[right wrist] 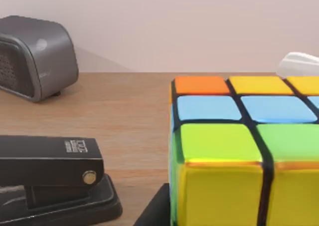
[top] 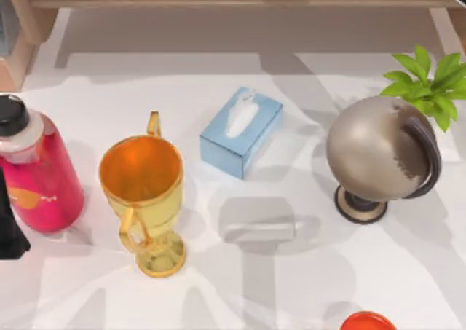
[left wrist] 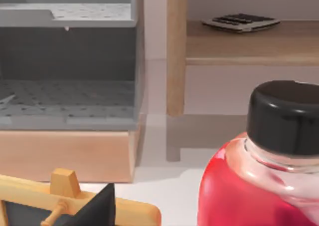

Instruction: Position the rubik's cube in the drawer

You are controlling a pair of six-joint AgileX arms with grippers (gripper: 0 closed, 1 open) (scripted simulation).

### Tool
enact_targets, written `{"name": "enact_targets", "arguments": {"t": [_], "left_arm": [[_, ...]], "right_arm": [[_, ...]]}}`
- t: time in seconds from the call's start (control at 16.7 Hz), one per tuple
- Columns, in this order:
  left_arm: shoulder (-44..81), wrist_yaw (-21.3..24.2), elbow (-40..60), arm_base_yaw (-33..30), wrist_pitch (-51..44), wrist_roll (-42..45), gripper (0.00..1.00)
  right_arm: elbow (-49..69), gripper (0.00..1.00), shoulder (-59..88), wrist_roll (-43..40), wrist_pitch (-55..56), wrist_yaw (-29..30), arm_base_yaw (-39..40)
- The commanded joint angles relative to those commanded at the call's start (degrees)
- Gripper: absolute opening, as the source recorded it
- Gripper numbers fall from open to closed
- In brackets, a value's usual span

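the rubik's cube (right wrist: 244, 151) sits close before the right wrist camera on a wooden surface, with a black stapler (right wrist: 50, 178) beside it and a grey speaker (right wrist: 35, 56) farther back; whether the right gripper holds it or how its fingers stand, i cannot tell. in the top view the white table (top: 306, 279) carries a red bottle (top: 36, 173), yellow goblet (top: 145, 191), blue tissue box (top: 240, 131) and globe (top: 378, 159). the left wrist view shows a grey drawer (left wrist: 67, 61) beyond the bottle, left gripper's state unclear

bright, even light; soft overlapping shadows fall across the table (top: 306, 286).
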Motion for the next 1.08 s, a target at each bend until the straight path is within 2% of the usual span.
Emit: {"name": "enact_targets", "arguments": {"t": [0.24, 0.3, 1.08], "left_arm": [[0.0, 0.0, 0.0, 0.0, 0.0, 0.0, 1.0], [0.0, 0.0, 0.0, 0.0, 0.0, 0.0, 1.0], [0.0, 0.0, 0.0, 0.0, 0.0, 0.0, 1.0]], "right_arm": [[0.0, 0.02, 0.0, 0.0, 0.0, 0.0, 0.0], [0.0, 0.0, 0.0, 0.0, 0.0, 0.0, 0.0], [-0.07, 0.0, -1.13, -0.89, -0.74, -1.21, 0.31]]}}
